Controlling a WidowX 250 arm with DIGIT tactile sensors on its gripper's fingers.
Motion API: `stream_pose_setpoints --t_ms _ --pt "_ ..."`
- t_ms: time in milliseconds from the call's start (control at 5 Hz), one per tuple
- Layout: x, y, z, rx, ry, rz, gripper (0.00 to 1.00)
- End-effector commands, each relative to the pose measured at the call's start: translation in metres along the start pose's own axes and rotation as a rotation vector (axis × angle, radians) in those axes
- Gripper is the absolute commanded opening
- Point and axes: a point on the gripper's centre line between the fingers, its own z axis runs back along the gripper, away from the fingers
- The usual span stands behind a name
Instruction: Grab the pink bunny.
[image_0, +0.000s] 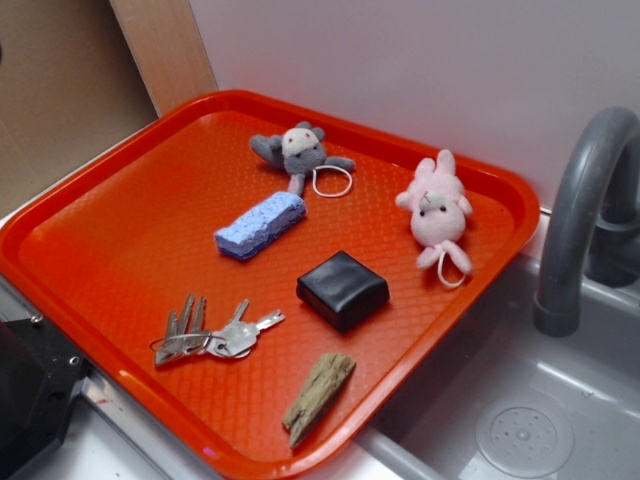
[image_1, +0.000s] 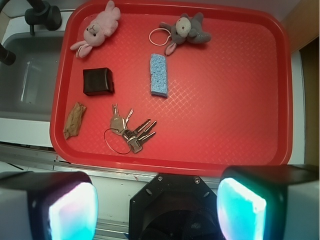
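1. While my claw (image_1: 157, 207) hangs above the near rim of the red tray (image_1: 240, 100), its two pads (image_1: 75, 212) stand wide apart, pinching nothing
2. Far ahead and to my left, the pink bunny (image_1: 97, 27) lies in the tray's far corner, beside the sink (image_1: 30, 80)
3. Ahead of me sits the grey plush animal (image_1: 185, 30), with the blue sponge (image_1: 159, 75) closer
4. Nearest my claw lie the keys (image_1: 130, 131); left of them, a black block (image_1: 98, 81) and a wood chip (image_1: 75, 120)

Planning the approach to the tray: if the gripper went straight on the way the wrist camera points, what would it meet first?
Probably the bunch of metal keys on the orange plastic tray, roughly centred ahead of the open gripper; depth is unclear. The small pink plush bunny lies far off, in the tray's corner by the sink.
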Motion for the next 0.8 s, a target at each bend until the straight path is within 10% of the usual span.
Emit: stream_pose_setpoints --t_ms 0,200,600 --pt "0.000 0.000 0.000 0.000 0.000 0.000 1.00" --pt "0.025 -0.020 -0.002 -0.037 0.066 -0.058 1.00" --pt "0.067 -0.059 -0.016 -0.023 -0.128 0.120 1.00"
